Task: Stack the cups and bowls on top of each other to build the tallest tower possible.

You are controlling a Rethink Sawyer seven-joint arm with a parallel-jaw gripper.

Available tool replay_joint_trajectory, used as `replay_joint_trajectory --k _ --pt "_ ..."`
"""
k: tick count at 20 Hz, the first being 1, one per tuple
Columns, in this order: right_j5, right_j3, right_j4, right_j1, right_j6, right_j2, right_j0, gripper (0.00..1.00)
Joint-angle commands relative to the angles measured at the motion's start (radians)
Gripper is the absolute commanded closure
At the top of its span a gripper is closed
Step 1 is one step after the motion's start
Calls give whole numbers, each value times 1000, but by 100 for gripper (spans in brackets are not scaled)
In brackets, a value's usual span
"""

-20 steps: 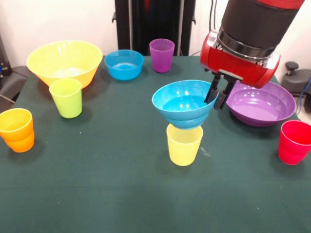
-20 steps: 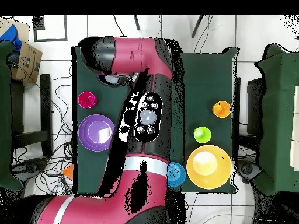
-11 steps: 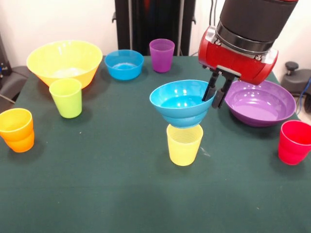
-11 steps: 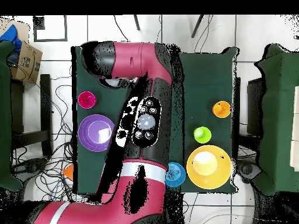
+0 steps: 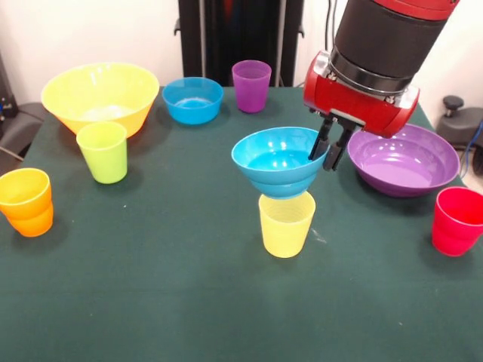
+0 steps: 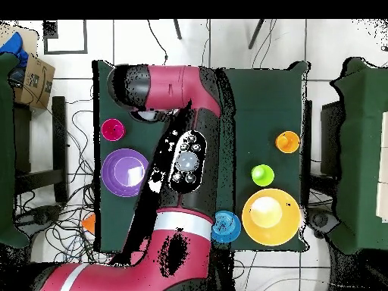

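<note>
On the green table [image 5: 151,302] stand five cups, three bowls; fingers [image 5: 327,151] pinch another blue bowl's [image 5: 278,162] rim.

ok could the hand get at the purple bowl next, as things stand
Probably not at once: the hand is shut on the rim of the blue bowl above the yellow cup. Otherwise the way looks free: the purple bowl sits right beside it, empty and uncovered.

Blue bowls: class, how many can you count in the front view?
2: one blue bowl is held above the yellow cup, gripped at its rim; another stands beside the purple cup.
</note>
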Motion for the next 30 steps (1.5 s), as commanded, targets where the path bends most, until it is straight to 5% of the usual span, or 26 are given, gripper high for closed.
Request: replay_joint_trajectory --k 1,10,30 --pt "-87 119 18 29 199 54 20 100" --pt "-141 125 28 47 207 50 25 100" --pt "-32 6 6 143 176 -5 52 100"
